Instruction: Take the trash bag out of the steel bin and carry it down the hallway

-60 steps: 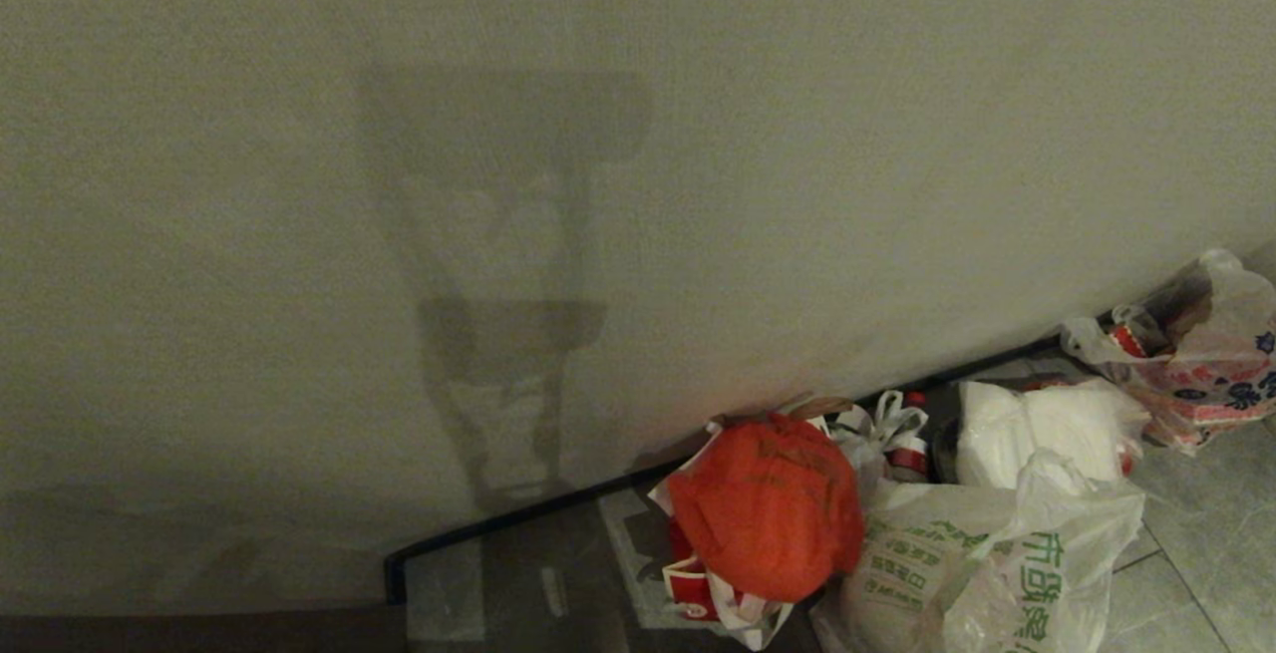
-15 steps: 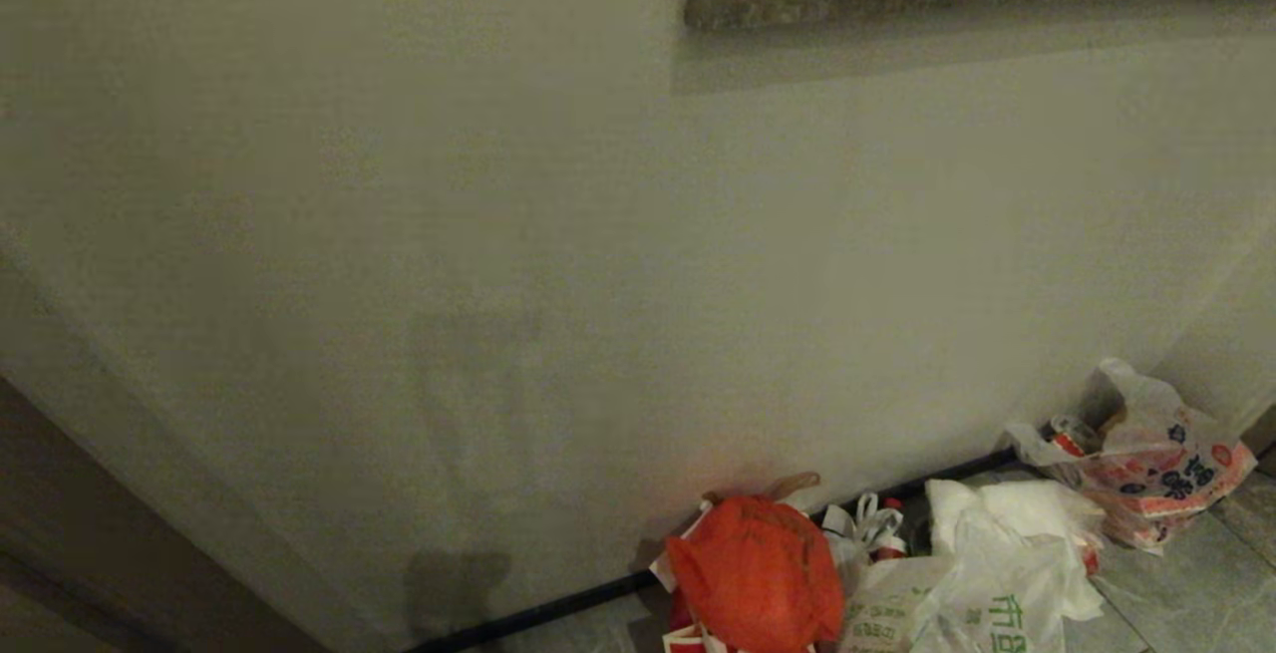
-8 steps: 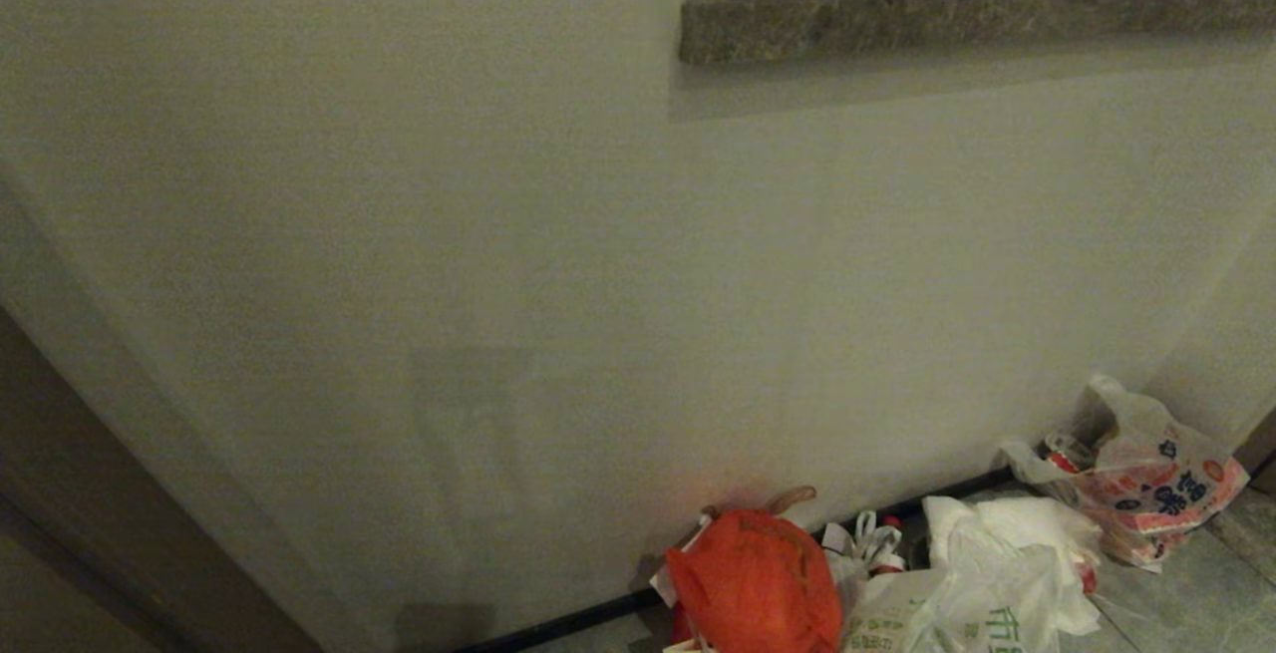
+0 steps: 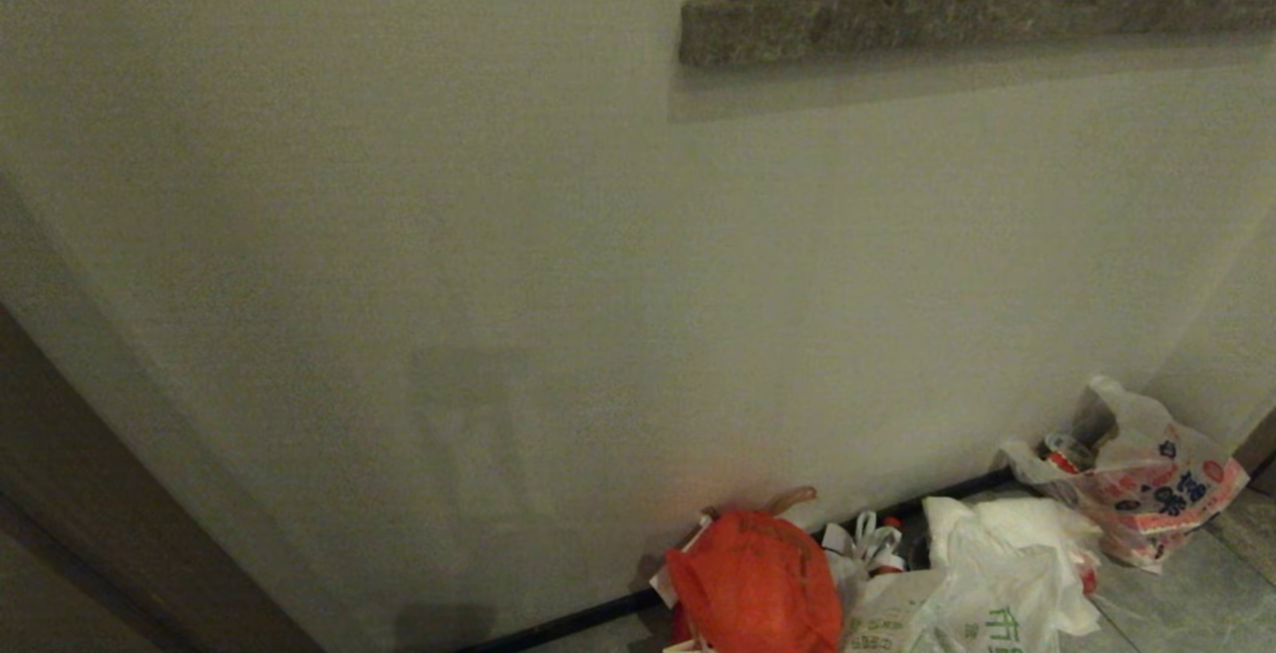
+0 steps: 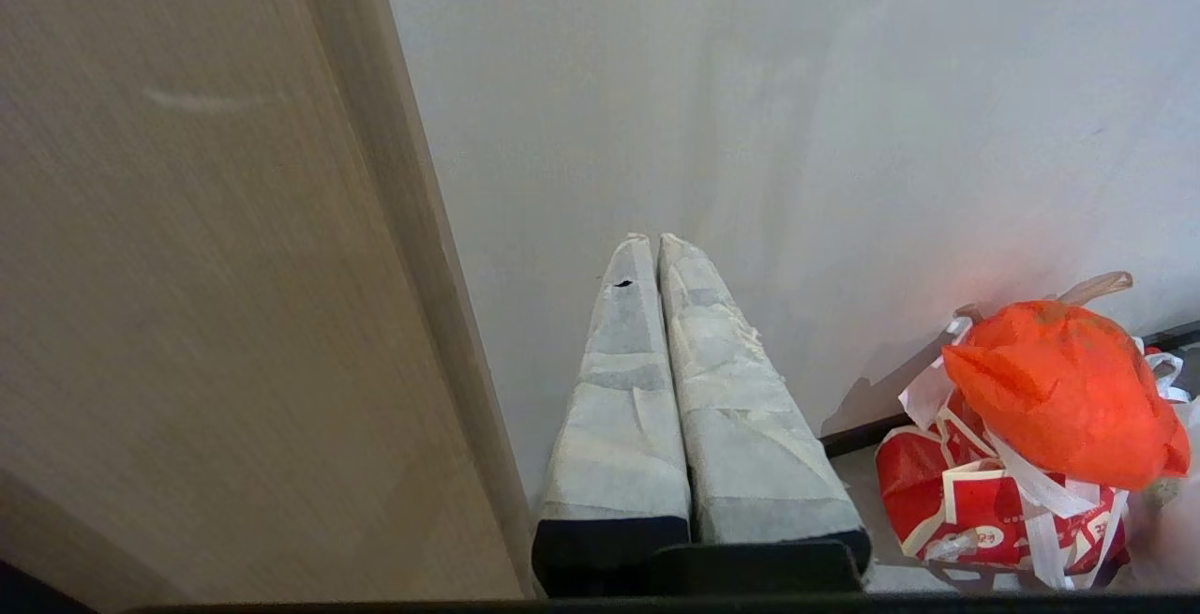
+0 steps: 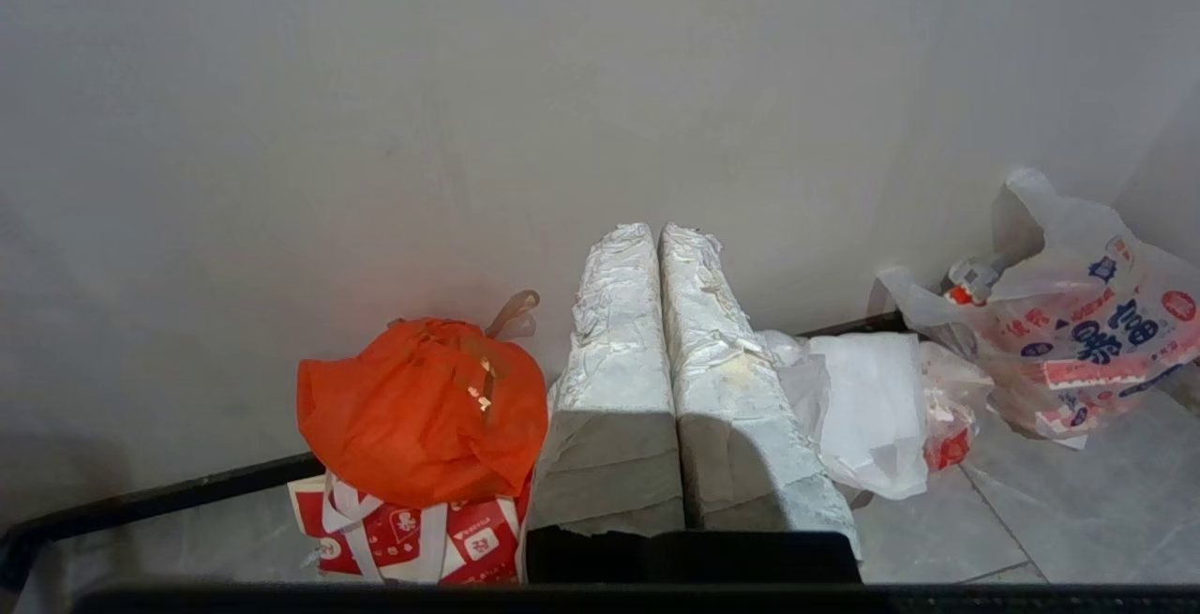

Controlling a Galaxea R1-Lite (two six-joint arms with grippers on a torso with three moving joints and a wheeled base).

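- Mostly off-white wall across the head view, with a grey stone ledge high on the right and a dark opening above it
- Low along the wall, a dark baseboard meeting grey floor tiles of the hallway
- Heaped on the floor against the baseboard: an orange-red tied bag sitting on a red-and-white printed bag
- Just right of that, the trash bag, thin white crinkly plastic with green characters, lying on the tiles at the lower edge of the head view, cut off by the frame
- Behind and touching it, a white bundle of paper or plastic
- Farther right, near the corner, a clear bag with red-and-blue print, slumped open and apart from the rest
- No steel bin visible anywhere
- At far left, a tan wooden door or panel beside the wall
- Left gripper pointing toward the wall, its wrapped fingers pressed together, holding nothing
- Right gripper likewise closed tight and empty, its wrapped fingers side by side, aimed at the wall above the heap, with the orange-red bag to one side and the white bundle to the other
- Neither arm in the head view
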